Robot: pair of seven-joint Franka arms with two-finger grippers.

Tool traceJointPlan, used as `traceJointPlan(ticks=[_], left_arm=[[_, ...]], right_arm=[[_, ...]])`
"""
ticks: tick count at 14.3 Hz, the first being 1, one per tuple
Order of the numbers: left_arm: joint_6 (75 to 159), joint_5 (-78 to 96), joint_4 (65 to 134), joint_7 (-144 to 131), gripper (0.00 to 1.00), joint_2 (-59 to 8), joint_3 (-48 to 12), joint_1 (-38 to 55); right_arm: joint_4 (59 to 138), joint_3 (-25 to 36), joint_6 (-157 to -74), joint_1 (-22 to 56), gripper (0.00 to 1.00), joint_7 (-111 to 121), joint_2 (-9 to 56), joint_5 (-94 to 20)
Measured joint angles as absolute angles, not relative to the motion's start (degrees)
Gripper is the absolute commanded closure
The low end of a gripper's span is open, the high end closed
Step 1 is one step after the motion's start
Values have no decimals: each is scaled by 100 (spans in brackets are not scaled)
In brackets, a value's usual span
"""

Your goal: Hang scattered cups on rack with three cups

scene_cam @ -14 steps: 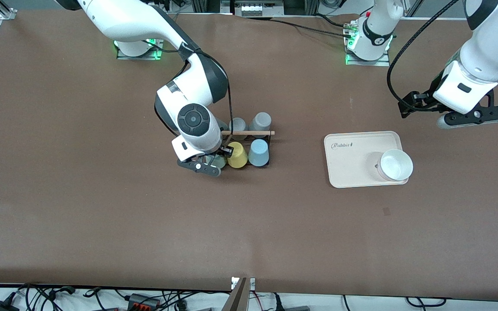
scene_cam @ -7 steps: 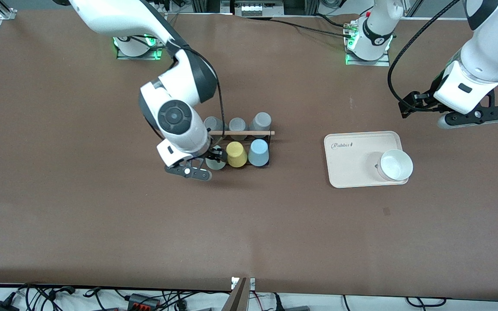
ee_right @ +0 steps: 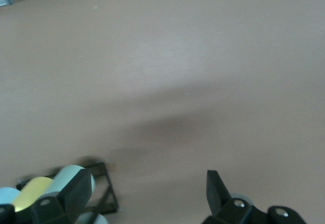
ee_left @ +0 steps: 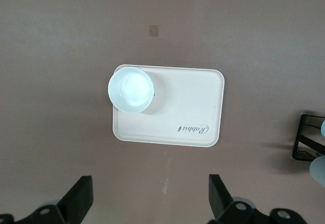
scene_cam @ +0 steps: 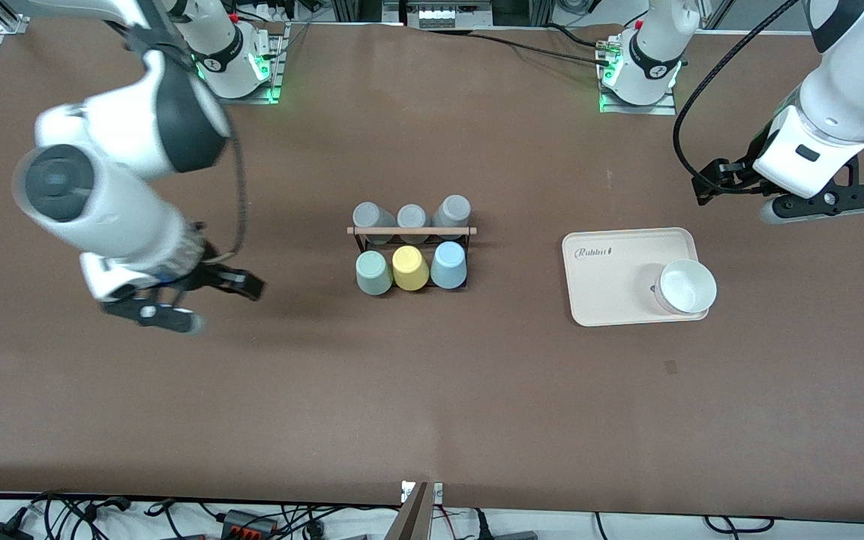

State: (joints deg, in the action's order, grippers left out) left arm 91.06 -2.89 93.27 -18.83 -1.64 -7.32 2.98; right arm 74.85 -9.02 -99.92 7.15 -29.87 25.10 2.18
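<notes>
The black wire rack [scene_cam: 411,231] with a wooden top bar stands at mid-table. The mint-green cup [scene_cam: 373,272] and the light blue cup [scene_cam: 448,265] sit on its nearer row with a yellow cup [scene_cam: 410,268] between them. Three grey cups [scene_cam: 412,217] fill the farther row. My right gripper [scene_cam: 158,315] is open and empty, over bare table toward the right arm's end, well apart from the rack. Its wrist view shows the gripper [ee_right: 147,191], the mint-green cup [ee_right: 76,181] and a rack corner [ee_right: 104,193]. My left gripper [scene_cam: 822,202] waits open and empty [ee_left: 151,198].
A cream tray [scene_cam: 612,285] with a white bowl [scene_cam: 687,286] on it lies toward the left arm's end, also in the left wrist view, tray [ee_left: 203,107] and bowl [ee_left: 131,89]. Cables run along the table's near edge.
My right gripper has drawn away from the mint-green cup at the rack, toward the right arm's end of the table, and the cup stays on the rack. The left arm has not moved.
</notes>
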Motion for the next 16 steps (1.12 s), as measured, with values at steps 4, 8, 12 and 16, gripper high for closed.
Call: traceJointPlan(ticks=[4,8,12,16], left_arm=[[9106,-289,9325,-1883,0,-165,-731,298],[9106,-289,9325,-1883,0,-165,-730,298],[9106,-289,9324,-1883,0,-166,-729,298],[9106,-289,9324,-1882,0,-167,-728,298]], right_arm=[[7487,-905,-9292,19,0,-2059,2076,73],[8222,-917,-9364,-73,0,-1704,1266,61],[9707,-927,-9953,-76,0,-1508,103,61],[9951,-906,-9979,-125,0,-1378,-153,61]])
